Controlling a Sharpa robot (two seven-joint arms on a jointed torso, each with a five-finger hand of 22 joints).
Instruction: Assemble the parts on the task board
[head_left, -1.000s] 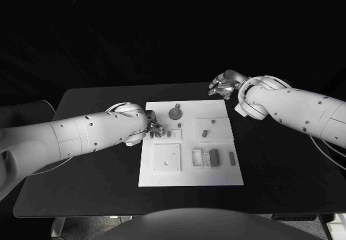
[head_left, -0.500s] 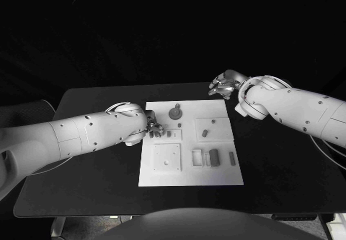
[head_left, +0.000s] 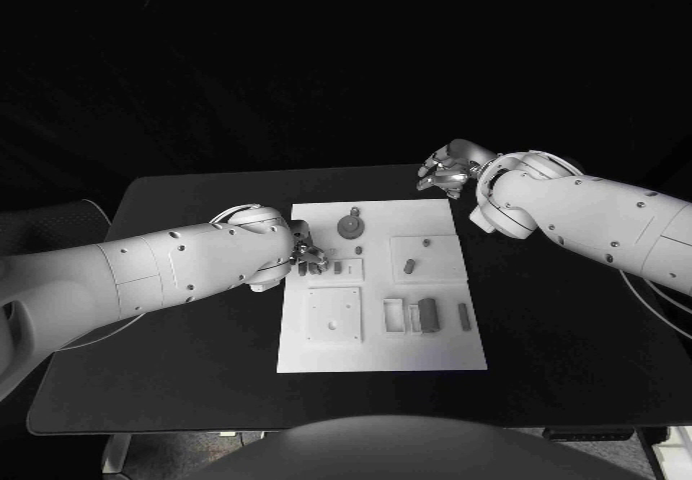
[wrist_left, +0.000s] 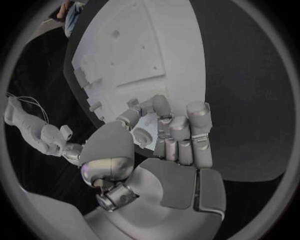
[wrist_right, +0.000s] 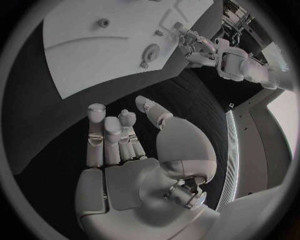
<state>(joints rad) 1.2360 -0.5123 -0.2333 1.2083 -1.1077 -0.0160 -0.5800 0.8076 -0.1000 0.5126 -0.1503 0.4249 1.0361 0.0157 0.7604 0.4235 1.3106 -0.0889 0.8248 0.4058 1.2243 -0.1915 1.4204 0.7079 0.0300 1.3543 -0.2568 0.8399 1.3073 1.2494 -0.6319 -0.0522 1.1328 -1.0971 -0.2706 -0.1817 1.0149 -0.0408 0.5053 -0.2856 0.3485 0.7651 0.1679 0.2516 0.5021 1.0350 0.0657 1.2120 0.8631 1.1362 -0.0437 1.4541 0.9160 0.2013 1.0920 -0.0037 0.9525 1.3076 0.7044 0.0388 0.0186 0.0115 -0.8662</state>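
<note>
You see the left hand (head_left: 306, 252) with fingers closed at the task board (head_left: 447, 345) left edge — contents hidden — right hand (head_left: 444, 170) curled, empty; several parts (head_left: 427, 313) lie loose — much remains.

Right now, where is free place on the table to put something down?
Bare black table lies right of the task board, below the right arm, and along its near edge. Crowded: the board's left edge, where the left hand works, and its far right corner by the right hand.
</note>
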